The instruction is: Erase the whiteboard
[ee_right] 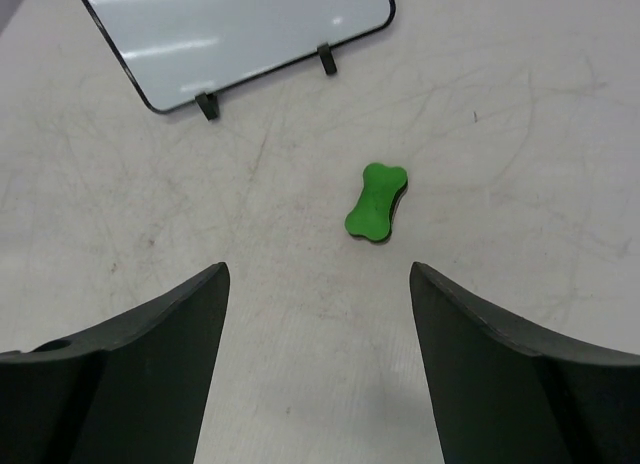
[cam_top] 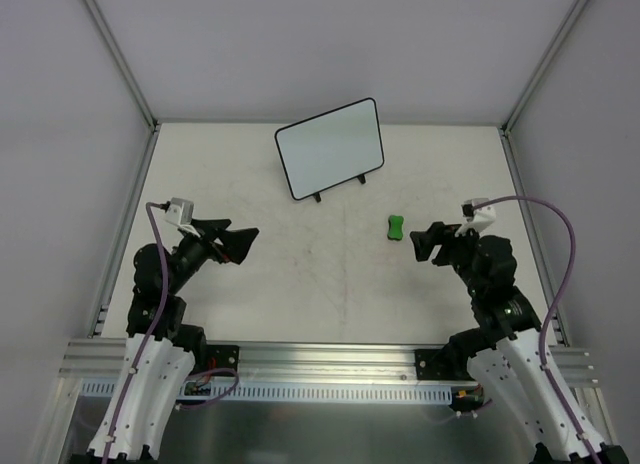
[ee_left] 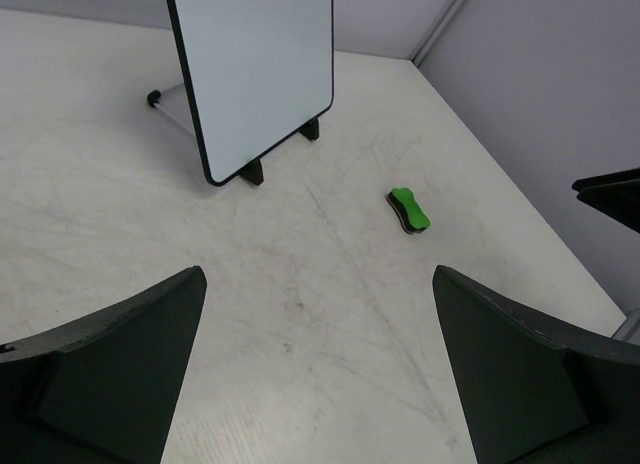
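Grippers, both empty: the left gripper (cam_top: 242, 245) sits toward 9 o'clock on the table (cam_top: 300, 294) in the top view, and the right gripper (cam_top: 421, 246) toward 3 o'clock, each with its jaws spread wide and its tips turned toward the table's middle. Left wrist view: the left gripper (ee_left: 318, 279) has its two dark fingers far apart, only bare table between them. Right wrist view: the right gripper (ee_right: 318, 272) is parted less widely, nothing held. The whiteboard (cam_top: 330, 149) stands at 12 o'clock near the table's far edge, propped on two small black feet (cam_top: 318, 196), its white face tilted back and its frame skewed so that the right end lies farther off. A green bone-shaped eraser (cam_top: 397, 227) lies flat on the table at about 4 o'clock from the board, apart from it, and just beside the right gripper on its 10 o'clock side. From the left wrist, the whiteboard (ee_left: 255, 69) appears at 11 o'clock and the eraser (ee_left: 409, 210) at 1 o'clock. From the right wrist, the whiteboard (ee_right: 230, 29) fills 11 to 12 o'clock, pale light streaks on its face, and the eraser (ee_right: 376, 201) lies ahead of the finger gap, toward 1 o'clock.
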### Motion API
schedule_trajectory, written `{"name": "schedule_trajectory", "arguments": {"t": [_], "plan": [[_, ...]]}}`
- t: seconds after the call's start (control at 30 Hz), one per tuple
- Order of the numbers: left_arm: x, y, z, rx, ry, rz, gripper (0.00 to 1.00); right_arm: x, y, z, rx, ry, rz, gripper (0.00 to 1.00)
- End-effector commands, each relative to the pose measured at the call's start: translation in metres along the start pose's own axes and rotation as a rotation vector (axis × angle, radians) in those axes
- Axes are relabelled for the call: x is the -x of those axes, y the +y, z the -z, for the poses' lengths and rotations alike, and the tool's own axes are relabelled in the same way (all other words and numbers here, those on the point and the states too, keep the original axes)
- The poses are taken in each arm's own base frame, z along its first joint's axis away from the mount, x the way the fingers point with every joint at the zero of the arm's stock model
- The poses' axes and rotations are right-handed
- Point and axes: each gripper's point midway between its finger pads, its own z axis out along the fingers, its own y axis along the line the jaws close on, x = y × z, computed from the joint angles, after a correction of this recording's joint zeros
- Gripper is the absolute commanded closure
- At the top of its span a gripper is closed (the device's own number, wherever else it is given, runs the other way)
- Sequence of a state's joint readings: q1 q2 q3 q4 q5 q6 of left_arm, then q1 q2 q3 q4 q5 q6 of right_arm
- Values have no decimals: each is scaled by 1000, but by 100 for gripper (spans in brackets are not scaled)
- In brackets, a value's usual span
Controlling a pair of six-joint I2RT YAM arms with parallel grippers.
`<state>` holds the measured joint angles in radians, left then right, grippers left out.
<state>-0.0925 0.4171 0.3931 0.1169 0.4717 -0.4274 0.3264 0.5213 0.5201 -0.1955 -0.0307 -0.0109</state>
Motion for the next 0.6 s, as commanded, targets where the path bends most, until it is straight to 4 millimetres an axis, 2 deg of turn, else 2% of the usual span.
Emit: {"name": "schedule_trajectory", "arguments": {"t": [0.0, 0.1, 0.27, 0.47, 0.57], "plan": [[5, -7, 10, -15, -50, -25, 1, 37, 0, 12, 0, -201, 35, 22], [2, -12, 15, -41, -55, -36, 1, 33, 0, 13, 2, -207, 27, 22], [-6, -8, 14, -31, -31, -25, 1, 31, 0, 11, 2, -198, 14, 22], [-6, -5, 10, -18, -7, -16, 1, 30, -2, 13, -4, -211, 11, 23], [-6, -5, 8, -16, 3, -11, 1, 32, -3, 14, -11, -221, 7, 27]]}}
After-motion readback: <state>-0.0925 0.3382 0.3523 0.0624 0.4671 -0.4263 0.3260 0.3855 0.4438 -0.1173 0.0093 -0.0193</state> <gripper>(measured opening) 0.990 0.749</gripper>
